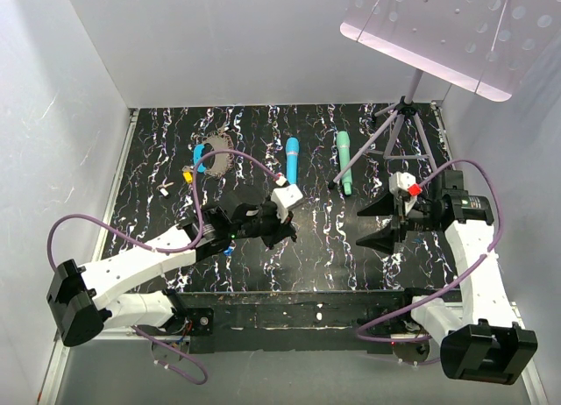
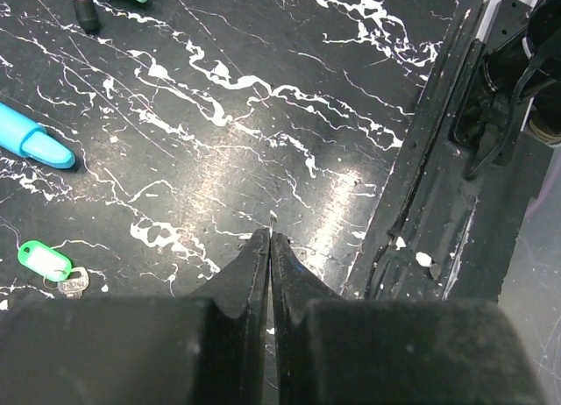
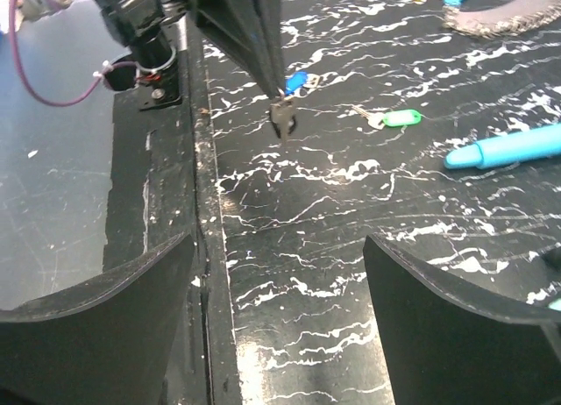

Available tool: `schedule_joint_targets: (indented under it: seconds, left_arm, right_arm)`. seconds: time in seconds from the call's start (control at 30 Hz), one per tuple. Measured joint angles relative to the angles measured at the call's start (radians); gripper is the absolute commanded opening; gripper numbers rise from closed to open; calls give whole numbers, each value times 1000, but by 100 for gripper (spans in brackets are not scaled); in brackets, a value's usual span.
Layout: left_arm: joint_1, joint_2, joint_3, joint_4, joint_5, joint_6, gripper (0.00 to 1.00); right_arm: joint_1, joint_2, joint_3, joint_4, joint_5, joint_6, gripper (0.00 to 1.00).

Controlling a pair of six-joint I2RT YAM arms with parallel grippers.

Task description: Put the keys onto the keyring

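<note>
My left gripper point(image 2: 270, 234) point(image 1: 285, 237) is shut over the table's front middle, with a thin sliver of metal poking out at its tip. In the right wrist view this left gripper point(image 3: 279, 103) pinches a small dark key point(image 3: 282, 123). A blue key head point(image 3: 295, 82) shows just behind it, and I cannot tell whether the two are joined. A green key point(image 2: 44, 260) point(image 3: 401, 118) lies on the table nearby. The keyring point(image 1: 215, 159) lies at the back left, with a yellow key point(image 1: 187, 173) and a cream key point(image 1: 165, 192) beside it. My right gripper point(image 1: 383, 223) point(image 3: 279, 243) stands open and empty to the right.
A blue wand point(image 1: 291, 159) and a teal wand point(image 1: 344, 161) lie at the back middle. A tripod point(image 1: 403, 107) carrying a pale panel stands at the back right. A black rail point(image 1: 289, 309) runs along the front edge, and white walls close in the sides.
</note>
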Motion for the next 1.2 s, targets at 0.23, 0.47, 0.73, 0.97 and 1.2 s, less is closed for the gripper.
schedule_joint_targets:
  seconds: [0.23,0.47,0.73,0.97,1.2]
  left_arm:
    - [-7,5,-8,23,-8,27,0]
    - [-12,4,-43,59,-9,39,0]
    - [-19,-4,-69,82,-8,40,0]
    - [-21,-18,-71,93,-3,40,0]
    - [-29,-19,-71,96,17,36,0]
  right_arm:
    - [98,16,7,61,18,47,85]
    - [138,46,13,87,28,65,85]
    - [180,76,49,106,37,60,85]
    - [261,115,70,142,61,64,84]
    - [374,171,70,264,117,128,81]
